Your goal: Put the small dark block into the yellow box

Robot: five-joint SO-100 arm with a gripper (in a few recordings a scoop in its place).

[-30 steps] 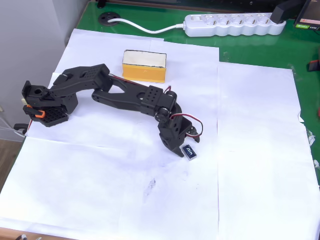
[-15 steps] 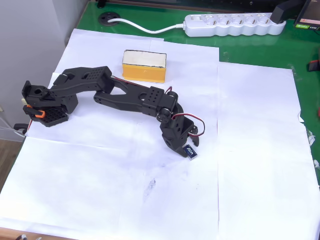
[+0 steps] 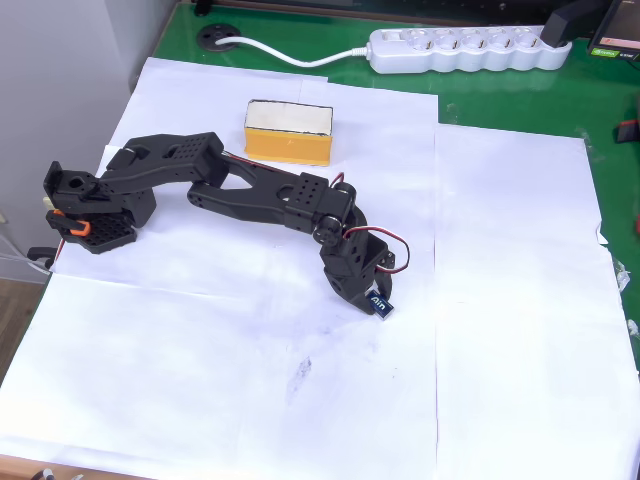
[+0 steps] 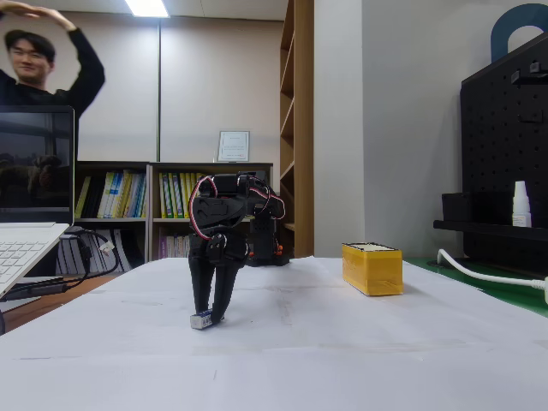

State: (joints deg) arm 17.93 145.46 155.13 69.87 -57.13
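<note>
1. Gripping: fingers [image 4: 208, 310] closed on the small dark block [image 4: 201, 320], tips pointing down at the paper-covered desk [image 3: 500, 330].
2. Small dark block [image 3: 379, 301]: between the fingertips, at or just above the paper; contact cannot be told.
3. Yellow box [image 3: 288, 131]: well apart from the fingers, beyond the arm in the overhead view.

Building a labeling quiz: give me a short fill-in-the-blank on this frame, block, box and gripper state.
1. The gripper has its fingers closed on the small dark ____.
2. In the fixed view, the block rests on the white ____.
3. The yellow box has ____ sides and a pale top.
4. In the overhead view, the white power strip lies on the ____ surface.

Missing words: block; paper; orange-yellow; green
</note>
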